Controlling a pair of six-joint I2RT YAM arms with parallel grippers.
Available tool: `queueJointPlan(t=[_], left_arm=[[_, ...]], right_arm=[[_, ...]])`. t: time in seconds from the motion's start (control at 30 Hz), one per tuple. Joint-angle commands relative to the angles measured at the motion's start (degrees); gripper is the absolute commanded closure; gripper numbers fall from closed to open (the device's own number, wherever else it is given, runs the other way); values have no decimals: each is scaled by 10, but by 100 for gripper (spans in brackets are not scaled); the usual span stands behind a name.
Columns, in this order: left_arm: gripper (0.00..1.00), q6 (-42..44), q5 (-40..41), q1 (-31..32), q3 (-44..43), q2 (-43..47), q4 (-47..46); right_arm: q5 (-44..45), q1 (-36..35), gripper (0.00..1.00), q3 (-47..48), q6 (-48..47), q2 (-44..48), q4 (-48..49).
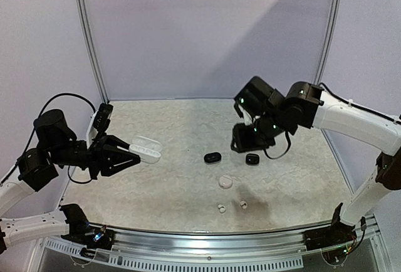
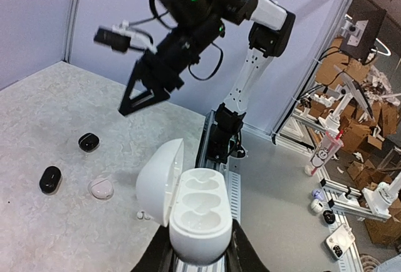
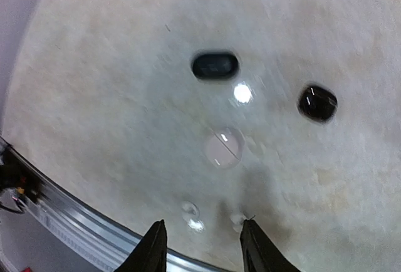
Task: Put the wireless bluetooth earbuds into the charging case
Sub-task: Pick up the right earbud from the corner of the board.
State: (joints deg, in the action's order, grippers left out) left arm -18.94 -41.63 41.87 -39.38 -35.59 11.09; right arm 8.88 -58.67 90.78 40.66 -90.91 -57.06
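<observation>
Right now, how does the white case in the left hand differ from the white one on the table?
The held case is hinged open, hollows showing; the table case is shut. The held case is clamped aloft in the left hand; the table case lies loose. Both are white and rounded.

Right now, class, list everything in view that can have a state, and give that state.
white charging case: lid open, wells empty, held off the table.
left gripper: shut on the white charging case.
right gripper: open, empty, above the table.
left black case: closed, on the table.
right black case: closed, on the table.
small white case: closed, on the table.
white earbuds: loose on the table.
</observation>
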Motion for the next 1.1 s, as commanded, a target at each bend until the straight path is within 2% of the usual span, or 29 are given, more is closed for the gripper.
queueJointPlan(t=[0.0,0.07,0.2,0.5,0.67,1.07], left_arm=[[100,32,-16,-6,-5,7,11],[100,31,-19,-6,-5,7,10],[100,32,-25,-6,-4,8,7],[100,38,-27,-6,-7,13,14],[100,44,-27,-6,-12,14,20],[100,47,-27,-6,-10,15,15]], right_arm=[[8,-4,62,-140,113,43,-77],[-23,-4,67,-199,113,54,-43],[-70,-3,69,-265,89,47,25],[-133,-3,69,-290,31,-20,96],[-129,-3,72,-284,27,-61,87],[-119,5,78,-315,42,-52,113]])
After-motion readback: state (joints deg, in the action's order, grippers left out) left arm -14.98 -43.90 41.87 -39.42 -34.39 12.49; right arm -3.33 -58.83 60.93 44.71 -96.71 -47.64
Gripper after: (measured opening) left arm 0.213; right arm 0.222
